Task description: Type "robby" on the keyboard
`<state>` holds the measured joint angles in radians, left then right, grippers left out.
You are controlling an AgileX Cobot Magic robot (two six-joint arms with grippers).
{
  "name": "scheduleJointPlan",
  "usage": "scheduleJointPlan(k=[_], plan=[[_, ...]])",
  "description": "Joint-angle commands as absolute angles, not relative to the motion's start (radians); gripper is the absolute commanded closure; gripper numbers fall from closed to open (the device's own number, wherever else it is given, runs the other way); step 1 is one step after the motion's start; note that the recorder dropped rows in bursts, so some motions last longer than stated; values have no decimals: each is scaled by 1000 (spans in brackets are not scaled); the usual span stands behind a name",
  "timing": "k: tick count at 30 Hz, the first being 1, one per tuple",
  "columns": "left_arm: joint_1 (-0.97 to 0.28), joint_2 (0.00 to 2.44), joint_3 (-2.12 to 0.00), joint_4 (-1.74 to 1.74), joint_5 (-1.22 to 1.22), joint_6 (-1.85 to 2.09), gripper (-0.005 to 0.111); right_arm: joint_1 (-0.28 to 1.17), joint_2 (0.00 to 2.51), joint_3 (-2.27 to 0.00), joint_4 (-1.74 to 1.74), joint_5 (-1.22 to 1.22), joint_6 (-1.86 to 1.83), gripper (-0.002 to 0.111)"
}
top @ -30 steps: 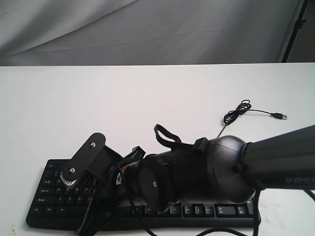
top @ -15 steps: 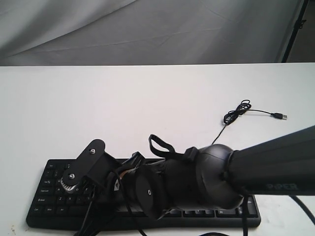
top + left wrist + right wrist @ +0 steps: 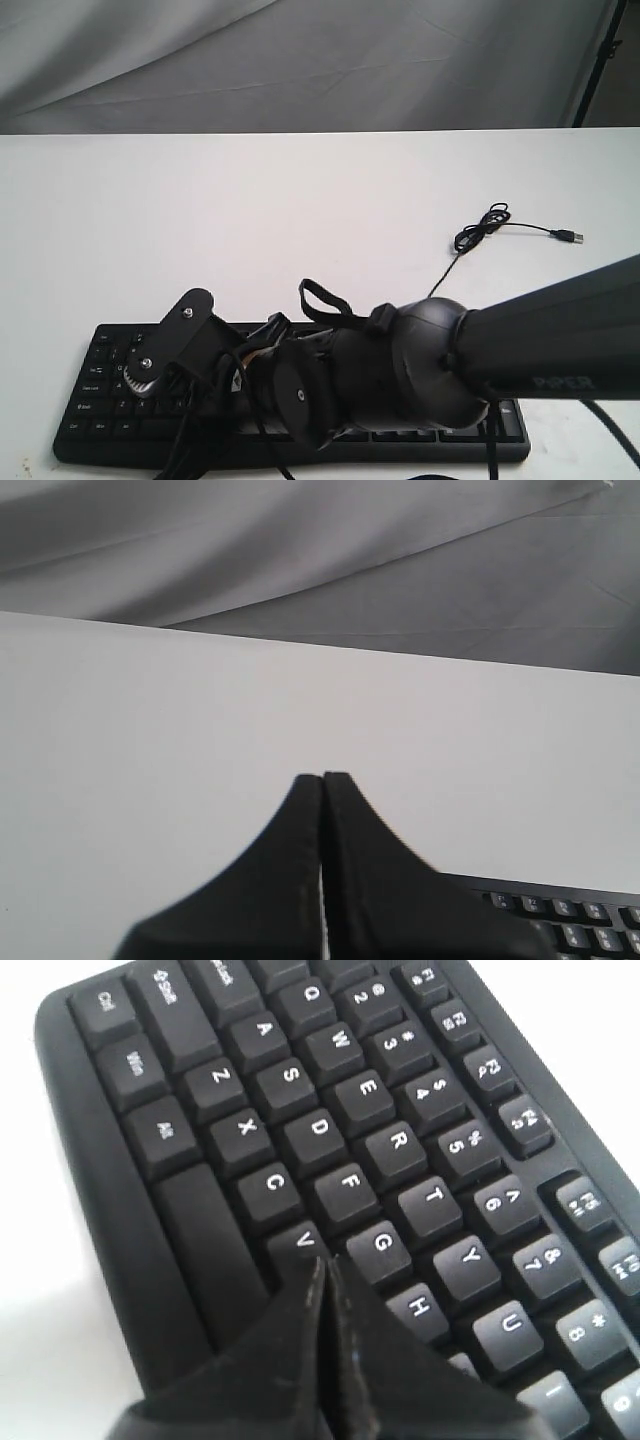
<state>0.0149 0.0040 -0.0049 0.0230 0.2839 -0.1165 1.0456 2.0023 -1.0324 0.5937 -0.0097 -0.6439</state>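
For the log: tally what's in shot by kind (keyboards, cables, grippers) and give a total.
keyboard: 1
USB cable: 1
grippers: 2 (left gripper, right gripper, both shut)
Total: 4

On my exterior feed I've got a white table (image 3: 250, 200) filling most of the picture, its surface plain and matte, with a couple of tiny yellowish specks (image 3: 20, 463) near its front-left corner. Behind its far edge hangs a grey cloth (image 3: 300, 60), creased in long soft folds, and a thin black pole (image 3: 597, 60) slants down at the far right.
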Motion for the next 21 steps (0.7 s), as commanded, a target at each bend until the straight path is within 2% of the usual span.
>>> scheduleJointPlan(k=[1,21], plan=[[11,0,0,14,281,-121,107,1045,1968,-1038,585,-6,-646,108],[11,0,0,14,281,-121,107,1043,2000,-1038,585,-6,-648,108]])
